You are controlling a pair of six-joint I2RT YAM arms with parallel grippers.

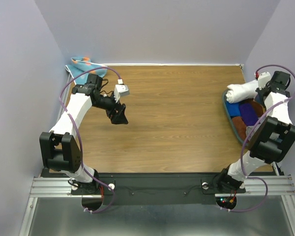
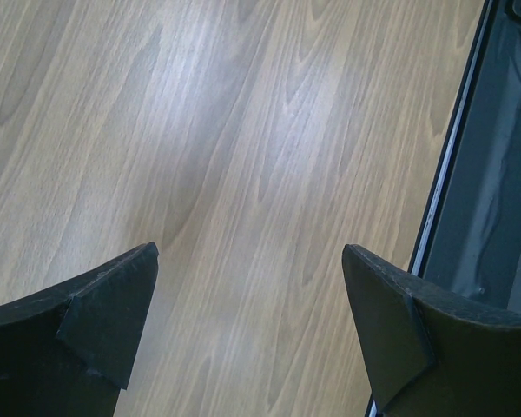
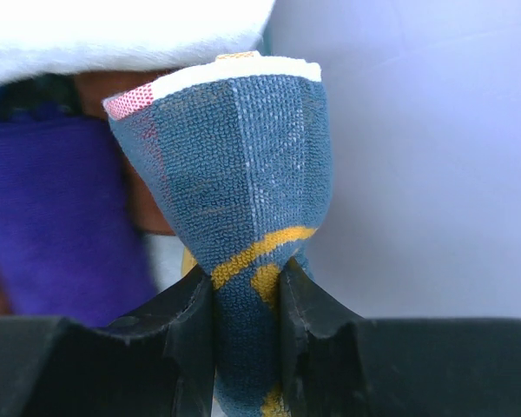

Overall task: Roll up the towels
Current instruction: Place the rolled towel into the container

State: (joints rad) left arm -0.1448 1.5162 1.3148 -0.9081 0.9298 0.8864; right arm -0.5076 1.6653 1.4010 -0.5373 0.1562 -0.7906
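At the table (image 1: 177, 123) edge, right pincer (image 3: 247, 282) tight on navy-yellow towel (image 3: 234, 156) — left pincer (image 2: 250, 252) spread, downturned.

Table (image 1: 187, 123) mid wide open. Towel pile (image 1: 243, 110) blocks right edge, blue towel (image 1: 82, 65) sits far-left corner; walls (image 1: 19, 73) hem 3 sides.

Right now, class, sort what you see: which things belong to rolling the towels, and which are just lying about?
In the job: navy towel with yellow print, pinched in the right gripper; light blue dotted towel.
Also in the job: white roll; purple cloth; brown cloth.
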